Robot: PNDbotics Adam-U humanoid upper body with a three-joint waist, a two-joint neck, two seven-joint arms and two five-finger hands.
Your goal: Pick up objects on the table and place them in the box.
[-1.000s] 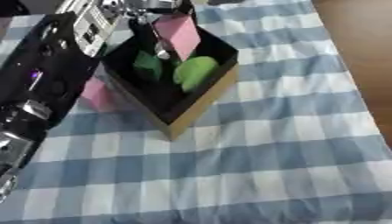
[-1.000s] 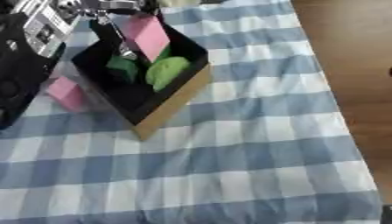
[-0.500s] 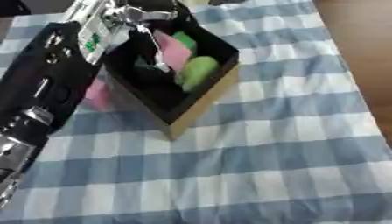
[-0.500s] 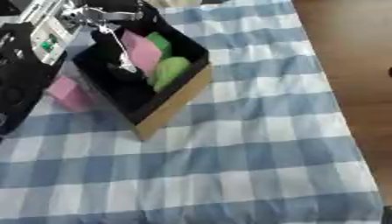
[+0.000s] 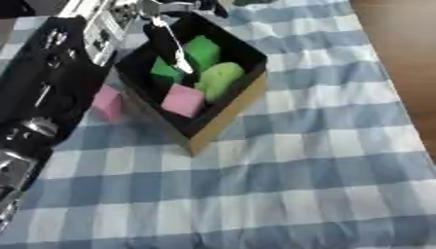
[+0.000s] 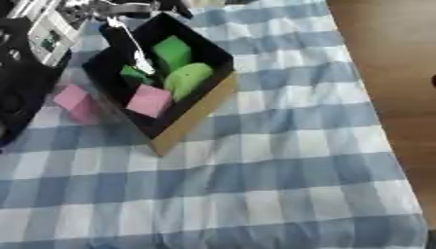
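The left hand (image 5: 166, 29) is hovering open-fingered over the box (image 5: 223, 119), a pink block (image 5: 182, 100) lying inside. Another pink cube (image 5: 107, 103) is waiting at the box's nine o'clock, needing grasping next.

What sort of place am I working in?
Probably a demo tabletop indoors: a blue and white checked tablecloth, a black cardboard box holding foam-like blocks, and wooden floor beside the table.

You've released the pink block (image 5: 182, 100) | it now lies in the box (image 5: 228, 110) | left hand (image 5: 170, 41) has opened above.
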